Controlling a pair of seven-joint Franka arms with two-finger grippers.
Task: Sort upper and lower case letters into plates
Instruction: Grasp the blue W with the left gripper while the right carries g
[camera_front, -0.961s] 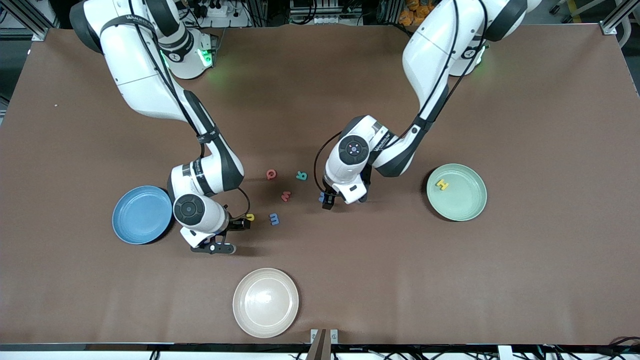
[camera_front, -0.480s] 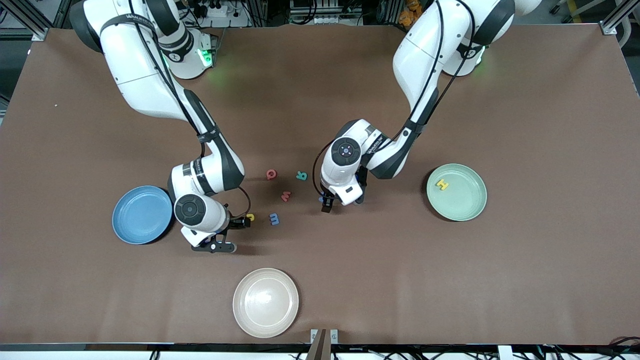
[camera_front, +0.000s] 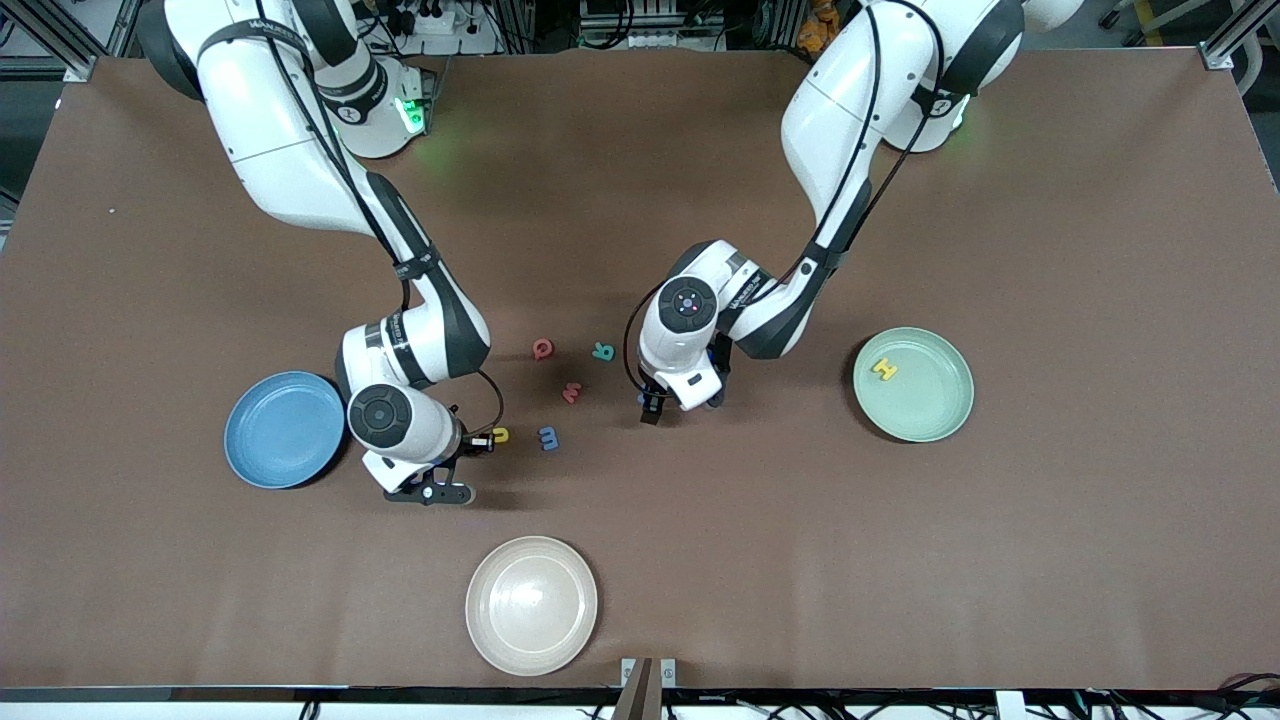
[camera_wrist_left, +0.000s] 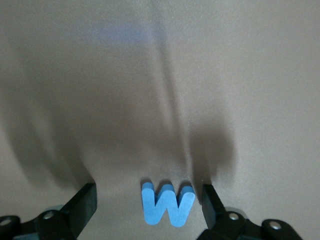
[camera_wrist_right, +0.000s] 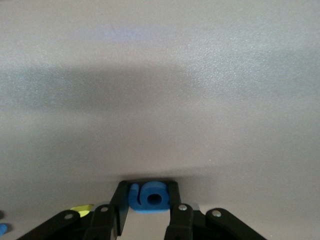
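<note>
My right gripper (camera_wrist_right: 149, 200) is shut on a small blue letter (camera_wrist_right: 150, 196), low over the table beside a yellow letter (camera_front: 500, 435), which also shows in the right wrist view (camera_wrist_right: 81, 209). In the front view the right gripper (camera_front: 482, 441) is between the blue plate (camera_front: 270, 440) and a blue m (camera_front: 548, 437). My left gripper (camera_wrist_left: 147, 205) is open, its fingers on either side of a blue W (camera_wrist_left: 167, 204) lying flat on the table. The left gripper (camera_front: 648, 407) is down at the table. A yellow H (camera_front: 884, 369) lies in the mint plate (camera_front: 930, 405). The blue plate is empty.
A red Q (camera_front: 542, 348), a teal letter (camera_front: 603, 351) and a red w (camera_front: 572, 392) lie loose between the two grippers. A cream-beige plate (camera_front: 531, 610) sits near the table's front edge, empty.
The left arm's hand has come down a little toward the blue W. The right gripper has closed, staying almost in place.
</note>
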